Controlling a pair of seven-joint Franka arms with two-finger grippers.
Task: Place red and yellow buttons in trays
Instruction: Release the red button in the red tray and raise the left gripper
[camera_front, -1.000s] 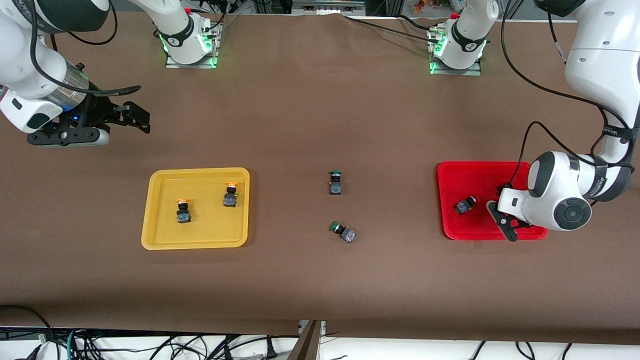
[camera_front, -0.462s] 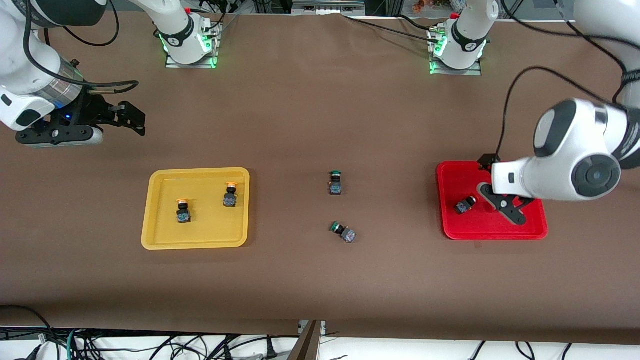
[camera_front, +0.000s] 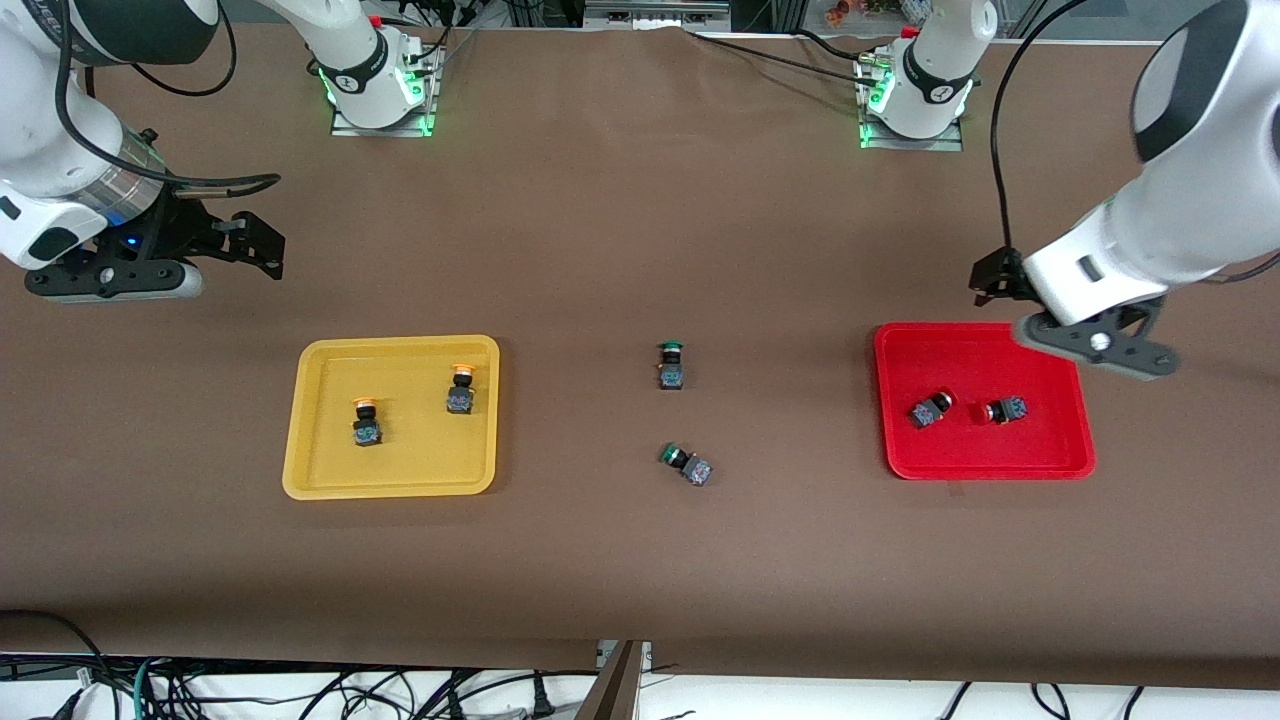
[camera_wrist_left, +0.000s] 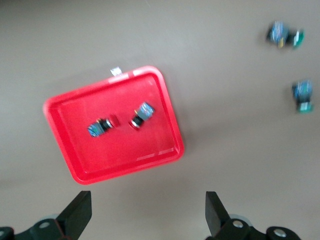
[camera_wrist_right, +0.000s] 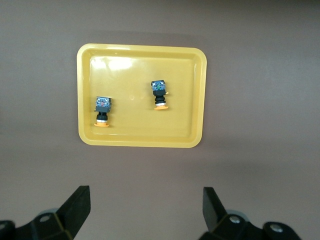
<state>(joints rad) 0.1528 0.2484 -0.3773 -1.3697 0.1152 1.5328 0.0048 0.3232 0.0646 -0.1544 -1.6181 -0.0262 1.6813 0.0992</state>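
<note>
The red tray (camera_front: 960, 452) holds two red buttons, one (camera_front: 930, 410) beside the other (camera_front: 1005, 410), both lying on their sides. My left gripper (camera_front: 992, 280) is open and empty, up in the air over the tray's rim on the side toward the robots' bases. Its wrist view shows the red tray (camera_wrist_left: 65, 150) and both red buttons (camera_wrist_left: 100, 127) (camera_wrist_left: 141, 115), with the left gripper (camera_wrist_left: 147, 215) over bare table. The yellow tray (camera_front: 420, 455) holds two yellow buttons (camera_front: 366, 422) (camera_front: 460, 390), both lying on their sides. My right gripper (camera_front: 262, 245) waits open over bare table beside the yellow tray (camera_wrist_right: 140, 135).
Two green-capped switches lie on the table between the trays, one (camera_front: 671, 365) farther from the front camera than the other (camera_front: 687, 464). They also show in the left wrist view (camera_wrist_left: 284, 36) (camera_wrist_left: 301, 95). The arm bases (camera_front: 380, 80) (camera_front: 915, 90) stand at the table's back edge.
My left gripper has risen off the red tray and drawn back toward the bases. A second red button now shows in the tray. My right gripper has shifted slightly.
</note>
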